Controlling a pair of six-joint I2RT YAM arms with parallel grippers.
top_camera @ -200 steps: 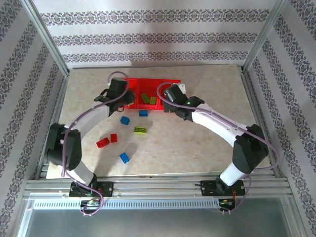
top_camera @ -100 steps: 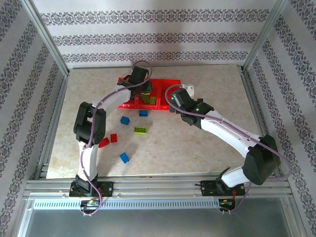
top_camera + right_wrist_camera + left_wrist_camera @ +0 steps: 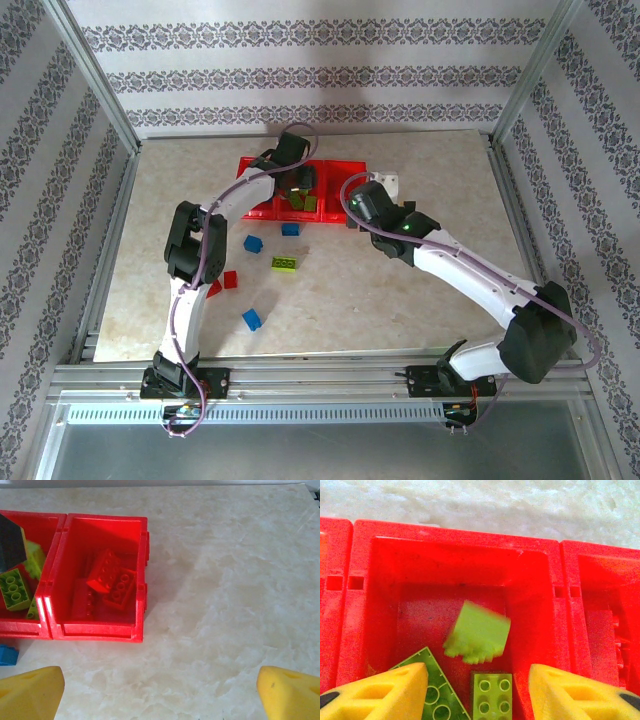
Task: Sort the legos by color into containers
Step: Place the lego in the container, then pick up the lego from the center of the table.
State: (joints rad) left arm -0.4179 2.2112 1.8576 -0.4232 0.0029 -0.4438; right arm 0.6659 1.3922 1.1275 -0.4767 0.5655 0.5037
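Note:
The red tray of containers [image 3: 262, 210] lies at the back of the table. My left gripper [image 3: 477, 674] hangs open over the middle compartment [image 3: 385, 580], its yellow fingers [image 3: 385, 690] apart. A blurred lime green lego [image 3: 477, 632] is loose between them, touching neither. Below it lie a green plate [image 3: 432, 692] and a green brick [image 3: 492, 695]. My right gripper [image 3: 160, 682] stands open over bare table, just right of the tray's right compartment [image 3: 142, 585], which holds red legos [image 3: 112, 580]. Loose legos lie on the table: blue [image 3: 253, 243], blue [image 3: 290, 229], green [image 3: 284, 263], red [image 3: 230, 279], blue [image 3: 251, 319].
Another red lego [image 3: 212, 291] lies partly under the left arm's elbow [image 3: 190, 245]. A blue lego [image 3: 7, 655] sits right at the tray's near wall. Metal frame posts and patterned walls enclose the table. Open marble surface stretches to the right of the tray.
My left arm swung from the tray's left end to over the middle compartment, and its gripper opened and let go of the lime green lego. My right arm drew slightly right.

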